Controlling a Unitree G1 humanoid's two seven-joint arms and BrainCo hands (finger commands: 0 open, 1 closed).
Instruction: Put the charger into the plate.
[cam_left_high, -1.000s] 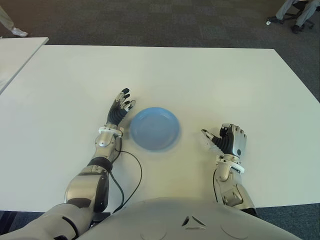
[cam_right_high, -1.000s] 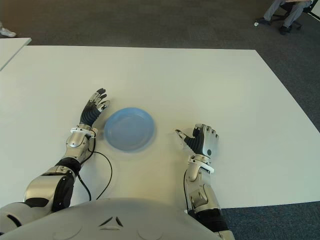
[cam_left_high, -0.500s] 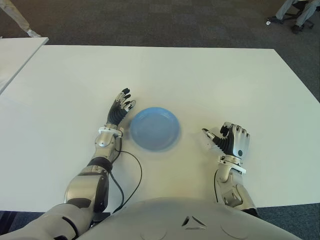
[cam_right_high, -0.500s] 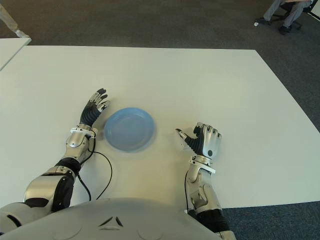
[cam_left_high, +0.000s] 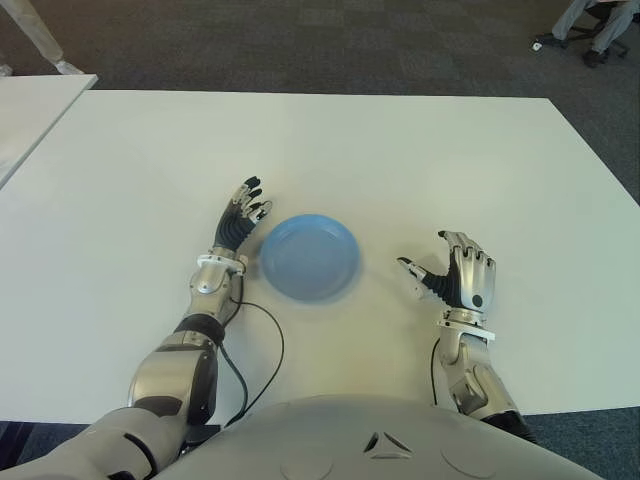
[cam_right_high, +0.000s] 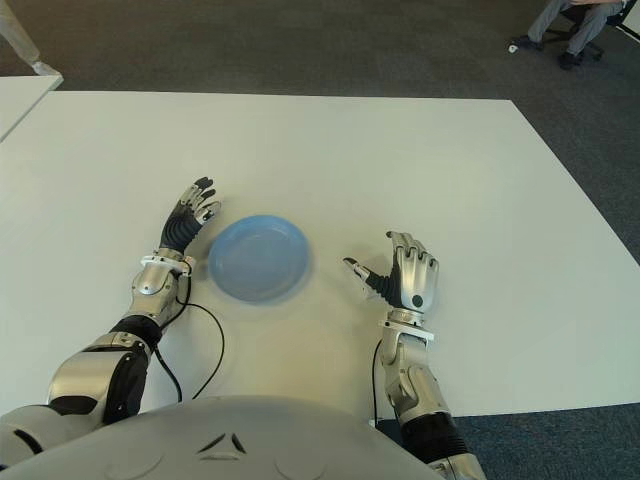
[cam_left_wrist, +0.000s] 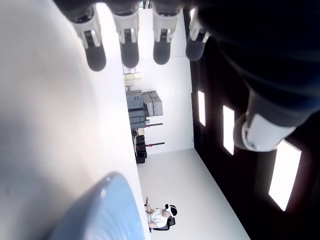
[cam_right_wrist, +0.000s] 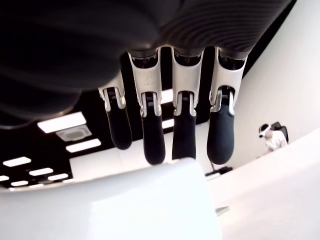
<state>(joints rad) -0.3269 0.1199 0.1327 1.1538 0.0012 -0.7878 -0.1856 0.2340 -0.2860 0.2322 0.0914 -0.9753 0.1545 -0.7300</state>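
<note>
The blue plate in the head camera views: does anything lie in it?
No, the blue plate is bare inside, with the left hand beside it and the right hand apart.

I count one blue plate (cam_left_high: 308, 258) on one large white table (cam_left_high: 400, 160), and one corner of a second white table (cam_left_high: 30, 105) at the far left. I count two robot hands: one left hand (cam_left_high: 240, 218) and one right hand (cam_left_high: 458, 275). In the right wrist view I count four dark-tipped fingers (cam_right_wrist: 152, 135) above one white object (cam_right_wrist: 115, 205) whose nature I cannot tell. I count two black cables (cam_left_high: 262, 345) trailing from the left forearm. At the far right edge I count one office chair (cam_left_high: 600, 25) with one seated person's legs (cam_left_high: 578, 15).
</note>
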